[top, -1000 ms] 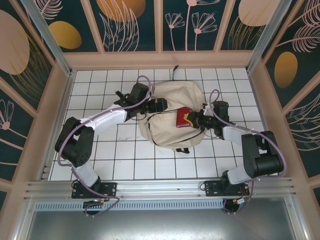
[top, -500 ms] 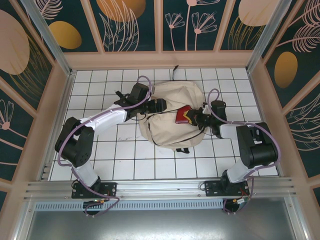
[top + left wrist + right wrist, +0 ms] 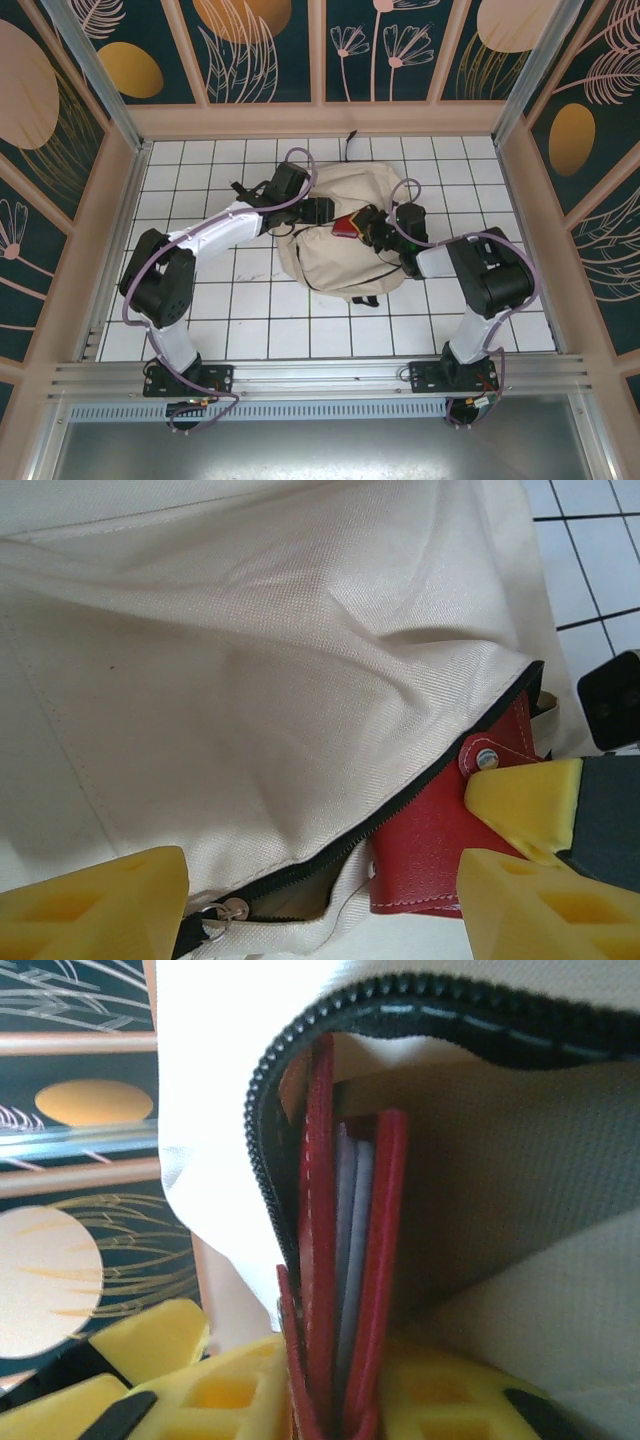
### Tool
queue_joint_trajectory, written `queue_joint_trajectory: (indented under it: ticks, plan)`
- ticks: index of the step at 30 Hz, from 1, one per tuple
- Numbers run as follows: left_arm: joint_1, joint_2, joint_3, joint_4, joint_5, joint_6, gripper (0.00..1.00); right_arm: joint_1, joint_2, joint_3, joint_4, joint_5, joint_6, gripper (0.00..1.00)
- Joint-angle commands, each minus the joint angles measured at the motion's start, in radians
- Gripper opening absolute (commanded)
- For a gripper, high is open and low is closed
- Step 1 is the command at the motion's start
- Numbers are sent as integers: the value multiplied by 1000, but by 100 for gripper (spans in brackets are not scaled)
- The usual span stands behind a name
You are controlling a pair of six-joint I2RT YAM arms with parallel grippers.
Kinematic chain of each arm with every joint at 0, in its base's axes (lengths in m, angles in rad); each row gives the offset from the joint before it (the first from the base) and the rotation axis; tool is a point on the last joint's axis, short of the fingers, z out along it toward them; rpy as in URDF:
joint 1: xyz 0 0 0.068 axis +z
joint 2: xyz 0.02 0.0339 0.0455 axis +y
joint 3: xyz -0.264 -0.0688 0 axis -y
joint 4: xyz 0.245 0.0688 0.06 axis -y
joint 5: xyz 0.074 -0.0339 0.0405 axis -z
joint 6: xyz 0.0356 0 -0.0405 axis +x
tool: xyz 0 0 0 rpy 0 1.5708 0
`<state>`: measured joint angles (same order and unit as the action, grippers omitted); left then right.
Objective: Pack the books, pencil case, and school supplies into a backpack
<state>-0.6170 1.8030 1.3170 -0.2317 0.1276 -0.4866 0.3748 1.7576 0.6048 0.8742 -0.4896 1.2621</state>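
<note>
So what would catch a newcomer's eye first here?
The bright red square, clamped in the right gripper, sits partly inside the cream backpack, mid-frame from above. The right wrist view shows it edge-on between yellow fingers, under the black zipper.

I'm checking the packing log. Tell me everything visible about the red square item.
The red square item looks like two stitched, leather-like covers with pale leaves between them and a metal rivet near one corner. It is pinched by the right gripper and sits partly inside the open mouth of the backpack, its leading edge tucked under the zipper edge.
</note>
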Motion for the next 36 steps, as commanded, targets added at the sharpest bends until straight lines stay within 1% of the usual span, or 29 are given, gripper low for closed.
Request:
queue_joint_trajectory:
  ticks: [1, 3, 5, 7, 9, 13, 16, 19, 22, 28, 30, 32, 36]
  plan:
    - [-12, 25, 52, -69, -84, 98, 71, 4, -14, 5, 78, 22, 33, 35]
    - [-15, 33, 63, -85, -109, 123, 71, 2, -65, -14, -1, 12, 8, 45]
    - [-17, 40, 76, -101, -129, 140, 71, -1, -132, -19, -132, 6, -44, 51]
    - [-19, 48, 91, -115, -137, 147, 70, -3, -195, -18, -283, 16, -102, 56]
    - [-18, 59, 106, -121, -132, 147, 70, -12, -244, -24, -410, 21, -151, 57]
    - [-20, 74, 122, -116, -103, 146, 69, -34, -262, -53, -444, -52, -185, 57]
    - [-20, 86, 128, -110, -80, 141, 63, -27, -237, -44, -474, -57, -209, 56]
    - [-20, 90, 117, -99, -44, 123, 59, -20, -206, -36, -454, -74, -213, 52]
    - [-20, 82, 90, -81, -13, 105, 58, -12, -181, -21, -442, -84, -217, 46]
    - [-20, 71, 32, -45, 18, 79, 53, -11, -144, -4, -403, -78, -202, 30]
    - [-20, 74, 21, -43, 19, 73, 51, -12, -144, -9, -352, -77, -176, 26]
    - [-20, 74, 18, -41, 16, 71, 51, -12, -148, -7, -331, -67, -158, 22]
    - [-20, 72, 14, -43, 4, 69, 50, -17, -161, -8, -276, -45, -120, 21]
